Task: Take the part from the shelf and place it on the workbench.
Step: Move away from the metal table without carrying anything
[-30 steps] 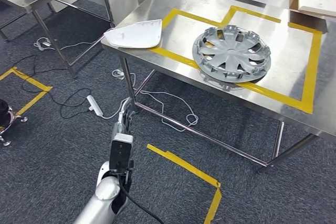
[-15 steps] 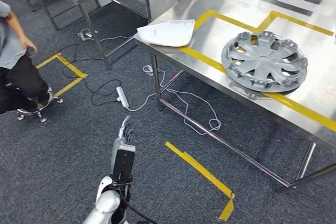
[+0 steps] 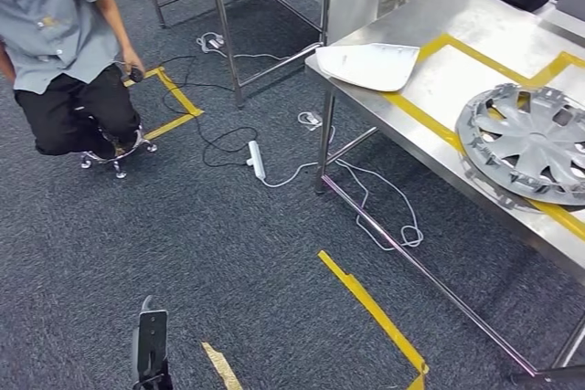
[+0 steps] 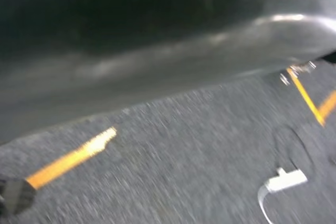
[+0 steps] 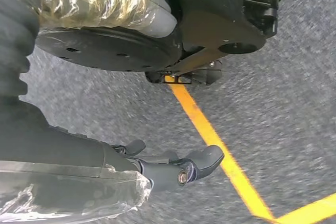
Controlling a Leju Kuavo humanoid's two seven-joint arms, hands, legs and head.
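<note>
Head view, from the left: a person (image 3: 72, 52) in a grey shirt crouches on a small wheeled stool on the dark carpet, beside a yellow taped floor marking (image 3: 169, 102). Lower down, the left hand (image 3: 150, 344) hangs at the robot's side near the picture's bottom edge, with its back and wrist housing towards the camera; whether its fingers are apart or together I cannot tell. Further right a white power strip (image 3: 256, 160) and loose cables (image 3: 376, 207) lie on the floor, and a yellow tape strip (image 3: 372, 310) runs across the carpet in front of the steel desk (image 3: 483, 34). On that desk rest a white curved panel (image 3: 369, 65) near the corner, outside a yellow taped outline, and a silver wheel cover (image 3: 527, 142) towards the right edge, the two well apart.

Right wrist view: the right hand (image 5: 174, 169) hangs over the carpet and a yellow line, its dark fingers loosely spread and holding nothing.

Which part the task means cannot be told, and the shelf is out of sight. With both hands low and apparently empty and parts lying on the desk, my judgement is that the robot is in transit between stations rather than grasping. The next move would call for finding the shelf, facing it squarely, and raising a hand with fingers apart towards the part.
</note>
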